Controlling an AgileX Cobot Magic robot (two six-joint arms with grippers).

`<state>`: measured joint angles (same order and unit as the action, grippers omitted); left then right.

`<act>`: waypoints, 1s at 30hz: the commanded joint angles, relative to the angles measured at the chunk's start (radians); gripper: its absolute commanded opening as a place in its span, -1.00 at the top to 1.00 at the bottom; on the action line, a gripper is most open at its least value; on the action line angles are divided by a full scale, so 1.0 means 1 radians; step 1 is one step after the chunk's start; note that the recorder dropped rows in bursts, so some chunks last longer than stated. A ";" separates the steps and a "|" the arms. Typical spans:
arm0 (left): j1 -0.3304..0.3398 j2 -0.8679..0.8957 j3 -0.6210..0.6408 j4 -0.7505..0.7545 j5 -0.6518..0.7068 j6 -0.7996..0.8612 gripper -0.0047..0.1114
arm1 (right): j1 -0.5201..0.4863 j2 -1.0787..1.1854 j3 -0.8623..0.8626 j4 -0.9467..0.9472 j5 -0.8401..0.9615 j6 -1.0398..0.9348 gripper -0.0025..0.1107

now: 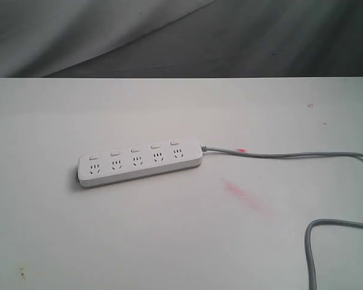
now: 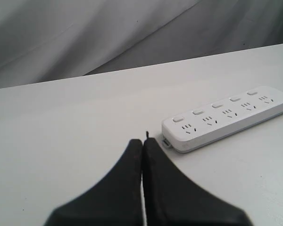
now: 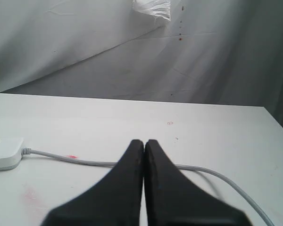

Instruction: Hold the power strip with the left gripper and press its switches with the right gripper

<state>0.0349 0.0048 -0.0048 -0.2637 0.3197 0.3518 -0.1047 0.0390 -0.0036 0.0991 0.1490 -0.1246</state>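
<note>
The white power strip (image 1: 140,162) lies flat on the table, its five sockets facing up. A row of small white switches (image 1: 135,149) runs along its far side. Its grey cord (image 1: 290,154) leaves the right end. No gripper appears in the exterior view. In the left wrist view my left gripper (image 2: 142,141) is shut and empty, its tips a short way from the near end of the power strip (image 2: 226,117). In the right wrist view my right gripper (image 3: 144,141) is shut and empty, above the cord (image 3: 75,160), well away from the strip's end (image 3: 5,153).
The cord loops back near the table's front right (image 1: 327,232). A pink smear (image 1: 248,196) marks the white tabletop (image 1: 169,241) right of the strip. A grey cloth backdrop (image 1: 169,36) hangs behind the table's far edge.
</note>
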 commanded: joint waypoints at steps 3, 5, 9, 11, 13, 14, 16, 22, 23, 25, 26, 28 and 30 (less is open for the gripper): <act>-0.004 -0.005 0.005 -0.003 -0.002 -0.002 0.91 | -0.006 -0.005 0.004 -0.010 -0.010 -0.002 0.96; -0.004 -0.005 0.005 -0.003 -0.002 -0.002 0.91 | -0.006 -0.005 0.004 -0.010 -0.010 -0.002 0.96; -0.004 -0.005 0.005 -0.003 -0.002 -0.002 0.91 | -0.006 -0.005 0.004 -0.010 -0.010 0.000 0.96; -0.004 -0.005 0.005 -0.003 -0.002 -0.002 0.91 | -0.006 -0.005 0.004 -0.010 -0.010 0.000 0.96; -0.004 -0.005 0.005 -0.003 -0.002 -0.002 0.91 | -0.006 -0.005 0.004 -0.010 -0.010 0.000 0.96; -0.004 -0.005 0.005 -0.003 -0.002 -0.002 0.91 | -0.006 -0.005 0.004 -0.010 -0.010 0.000 0.96; -0.004 -0.005 0.005 -0.003 -0.002 -0.005 0.91 | -0.006 -0.005 0.004 -0.010 -0.010 0.000 0.96; -0.004 -0.005 0.005 -0.003 -0.009 -0.005 0.91 | -0.006 -0.005 0.004 -0.010 -0.010 0.000 0.96; -0.004 -0.005 0.005 -0.005 -0.009 -0.005 0.91 | -0.006 -0.005 0.004 -0.010 -0.010 -0.002 0.96; -0.004 -0.005 0.005 -0.015 -0.009 -0.005 0.91 | -0.006 -0.005 0.004 -0.010 -0.010 -0.002 0.96; -0.004 -0.005 0.005 -0.015 -0.009 -0.005 0.91 | -0.006 -0.005 0.004 -0.010 -0.010 -0.002 0.96; -0.004 -0.005 0.005 -0.015 -0.009 -0.007 0.91 | -0.006 -0.005 0.004 -0.010 -0.010 -0.002 0.96; -0.004 -0.005 0.005 -0.029 -0.009 -0.008 0.91 | -0.006 -0.005 0.004 -0.010 -0.010 -0.002 0.96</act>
<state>0.0349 0.0048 -0.0048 -0.2677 0.3197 0.3518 -0.1047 0.0390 -0.0036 0.0991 0.1490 -0.1246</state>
